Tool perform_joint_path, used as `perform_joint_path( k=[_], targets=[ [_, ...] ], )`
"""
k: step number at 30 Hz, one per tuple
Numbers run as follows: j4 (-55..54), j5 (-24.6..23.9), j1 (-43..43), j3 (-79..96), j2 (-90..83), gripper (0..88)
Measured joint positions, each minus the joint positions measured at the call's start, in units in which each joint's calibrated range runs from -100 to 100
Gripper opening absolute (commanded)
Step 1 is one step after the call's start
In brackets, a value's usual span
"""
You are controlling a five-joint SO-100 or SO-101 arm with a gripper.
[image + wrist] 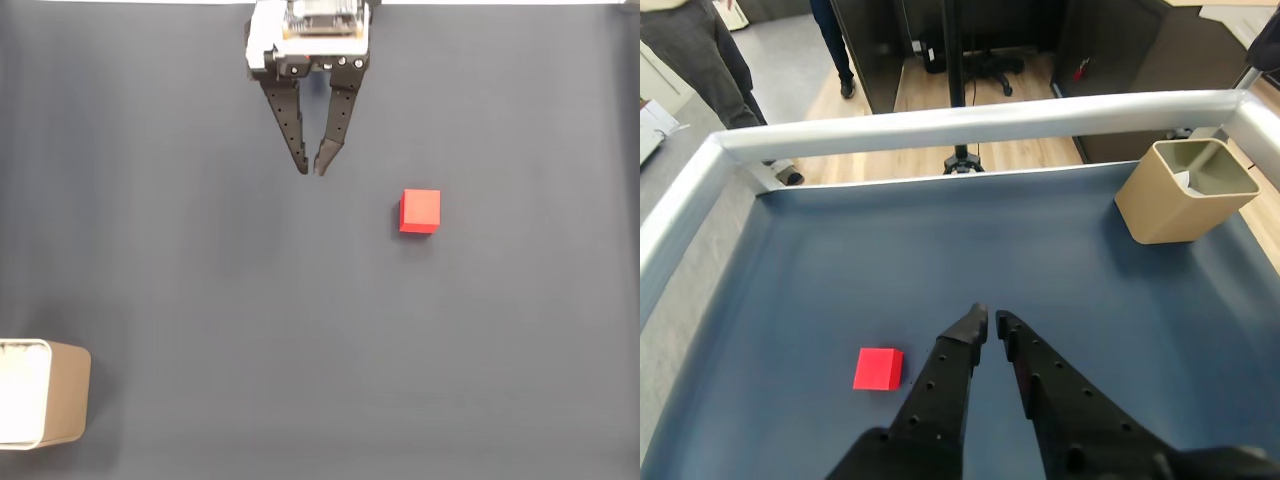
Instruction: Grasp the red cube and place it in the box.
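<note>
The red cube (pixel 420 211) lies on the dark blue mat right of centre in the fixed view; in the wrist view the red cube (pixel 878 368) sits low at the left. The tan box (pixel 45 392) with its white interior stands at the lower left edge of the fixed view, and the box (pixel 1185 189) appears at the upper right in the wrist view. My gripper (pixel 310 170) hangs at the top centre, up and left of the cube, apart from it. Its black fingertips nearly touch, with nothing between them; the gripper (pixel 990 320) points at bare mat.
A silver rail (pixel 970 120) borders the mat's far side and both flanks in the wrist view. Beyond it are a wooden floor, a stand's base and a person's legs (pixel 700 60). Bare mat lies between cube and box.
</note>
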Motion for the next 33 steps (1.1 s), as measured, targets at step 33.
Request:
perform_joint_path(
  k=[33],
  targets=[
    [4.1,3.6,-7.0,-5.8,17.8,1.5]
  ],
)
